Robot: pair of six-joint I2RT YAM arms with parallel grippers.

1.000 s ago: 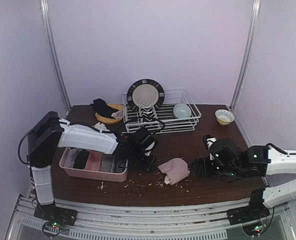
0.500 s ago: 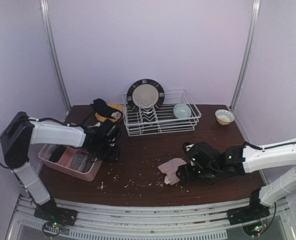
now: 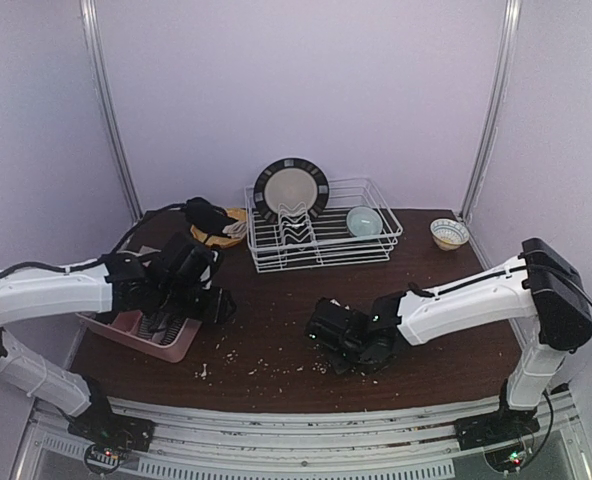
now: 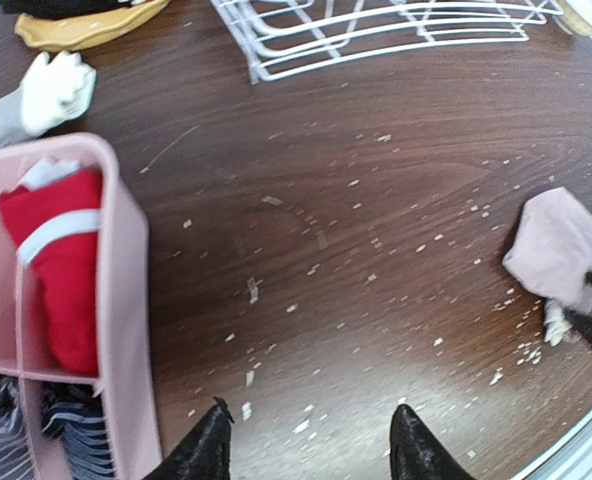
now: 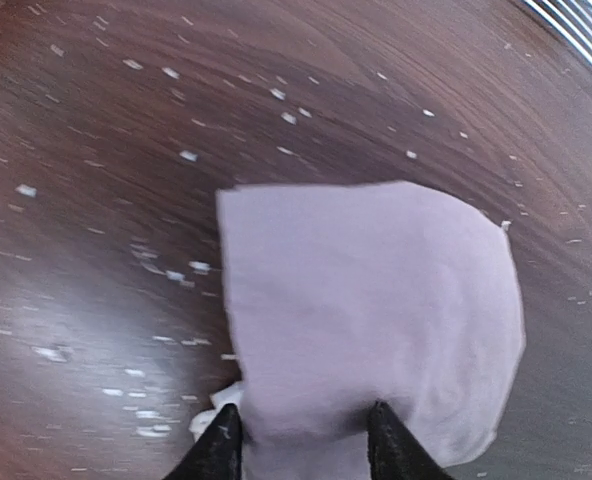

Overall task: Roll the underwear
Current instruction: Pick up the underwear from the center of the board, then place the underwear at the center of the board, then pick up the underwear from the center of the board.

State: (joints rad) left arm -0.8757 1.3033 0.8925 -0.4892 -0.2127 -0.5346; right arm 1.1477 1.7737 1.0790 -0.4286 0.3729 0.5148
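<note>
Dark wood tabletop [image 3: 276,310], scattered with pale crumbs, with a white dish rack [image 3: 321,235] at the back and a pink organiser box [image 4: 126,300] on the left. The underwear [image 5: 376,290] lies toward the near middle of the table as a pale pink folded pad. From above I can barely see it, because my right arm reaches across and covers it.

What matters is how the cloth sits to the right gripper [image 5: 301,445]. In the right wrist view its fingers are apart, one on each side of the pad's nearest edge, and the cloth spreads away from them. The pad has a straight edge on the left of that view and a rounded one on the right. It looks about as wide as it is deep, so I can't call a clear long axis. I also can't tell whether the tips are touching the fabric or just above it.

The left gripper [image 4: 311,450] is spread wide and holding nothing, hovering beside the box. The underwear is well off toward the right edge of its view. My judgement is that the right arm is the one to start the roll, since it is already at the near edge — the left would have to cross open table first.
</note>
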